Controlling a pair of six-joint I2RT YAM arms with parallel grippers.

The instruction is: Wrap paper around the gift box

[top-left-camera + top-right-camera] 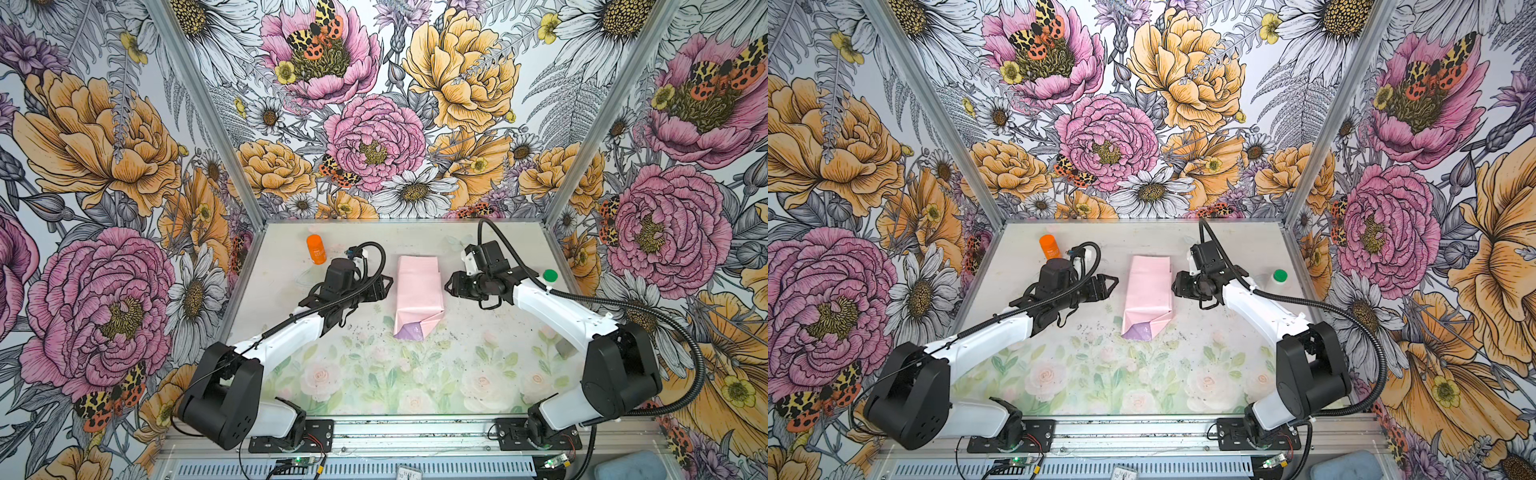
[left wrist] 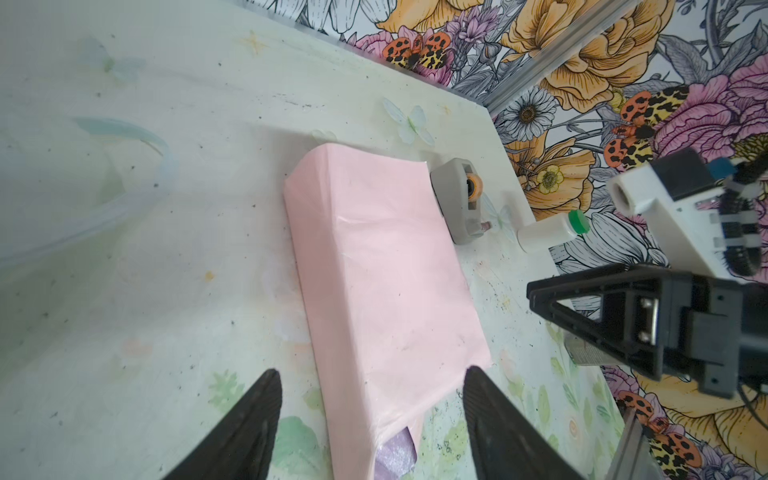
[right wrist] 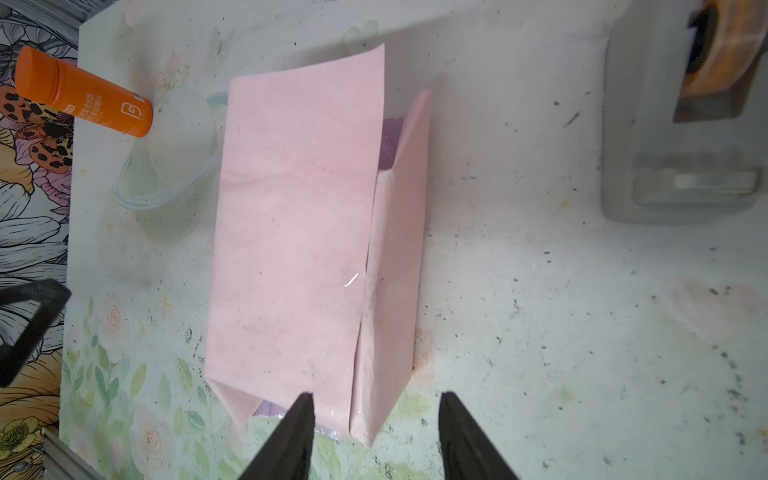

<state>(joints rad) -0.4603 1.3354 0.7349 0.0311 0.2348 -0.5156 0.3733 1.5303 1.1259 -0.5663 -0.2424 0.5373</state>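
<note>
Right wrist view: paper [image 3: 299, 232] folded pink side out into a long parcel, lilac peeking at both ends, flat on table [image 3: 540, 311]. Left gripper [image 1: 390, 286] just left of paper, jaws spread, empty. Right gripper [image 1: 448, 286] just right of paper, likewise spread, gripping nothing. Grey tape dispenser [image 2: 451, 199] near paper's far right corner.
</note>
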